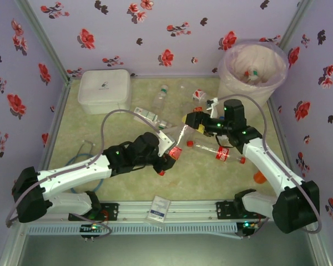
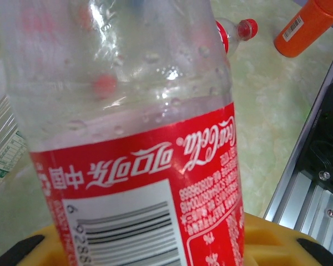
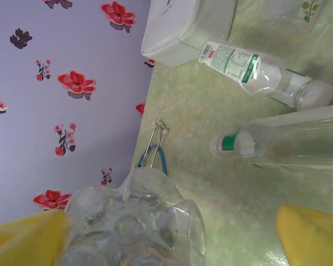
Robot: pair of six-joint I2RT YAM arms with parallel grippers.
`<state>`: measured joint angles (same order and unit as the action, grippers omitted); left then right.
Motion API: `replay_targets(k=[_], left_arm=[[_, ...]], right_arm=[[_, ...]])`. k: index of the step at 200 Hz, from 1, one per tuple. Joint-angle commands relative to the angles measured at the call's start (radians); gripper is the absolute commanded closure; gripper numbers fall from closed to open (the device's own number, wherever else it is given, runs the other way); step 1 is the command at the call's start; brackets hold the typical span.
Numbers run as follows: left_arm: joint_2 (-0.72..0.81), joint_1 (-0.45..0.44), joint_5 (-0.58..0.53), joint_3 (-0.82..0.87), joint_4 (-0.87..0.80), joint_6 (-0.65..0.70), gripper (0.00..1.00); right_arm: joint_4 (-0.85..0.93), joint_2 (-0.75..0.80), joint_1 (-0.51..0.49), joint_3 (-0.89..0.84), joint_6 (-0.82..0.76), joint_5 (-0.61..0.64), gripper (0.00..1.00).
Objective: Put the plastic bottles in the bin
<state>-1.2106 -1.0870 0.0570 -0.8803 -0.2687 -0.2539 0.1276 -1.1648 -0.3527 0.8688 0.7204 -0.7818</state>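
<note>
My left gripper (image 1: 167, 158) (image 2: 155, 256) is shut on a clear plastic bottle with a red label (image 1: 177, 145) (image 2: 139, 111), which slants up off the table toward my right gripper (image 1: 195, 121). The right gripper (image 3: 166, 244) is open. The bottle's ribbed base (image 3: 134, 224) sits between its yellow fingers (image 3: 313, 235), close against the left one, with a wide gap on the right. The bin (image 1: 227, 83) stands at the far right corner with bottles inside. More bottles lie on the table: a red-capped one (image 1: 217, 152) (image 2: 236, 30), a green-capped one (image 1: 161, 97), a crushed one (image 1: 198, 95), and two (image 3: 250, 69) (image 3: 299, 138) ahead of the right wrist.
A flat white lidded box (image 1: 104, 90) (image 3: 183, 27) sits at the far left. An orange bottle (image 1: 259, 177) (image 2: 308, 25) lies near the right arm's base. A blue-and-metal loop (image 1: 91, 160) (image 3: 155, 155) lies by the left wall. A small white carton (image 1: 160, 209) rests on the front rail.
</note>
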Motion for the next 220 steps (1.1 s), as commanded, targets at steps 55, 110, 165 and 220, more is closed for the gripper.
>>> replay_targets(k=[55, 110, 165, 220], left_arm=[[-0.053, 0.033, -0.038, -0.006, 0.079, 0.021, 0.87], [-0.022, 0.047, -0.052, 0.007, 0.069, 0.004, 0.54], [0.044, 0.051, -0.072, 0.048, 0.058, -0.023, 0.0], [0.049, 0.07, -0.08, 0.068, 0.063, -0.039, 0.0]], right_arm=[[0.0, -0.033, -0.027, 0.062, -0.013, 0.061, 0.44], [0.06, -0.033, -0.024, 0.149, -0.07, 0.113, 0.55], [0.372, -0.016, 0.123, 0.512, -0.337, 0.282, 0.7], [0.39, -0.028, 0.18, 0.834, -0.624, 0.874, 1.0]])
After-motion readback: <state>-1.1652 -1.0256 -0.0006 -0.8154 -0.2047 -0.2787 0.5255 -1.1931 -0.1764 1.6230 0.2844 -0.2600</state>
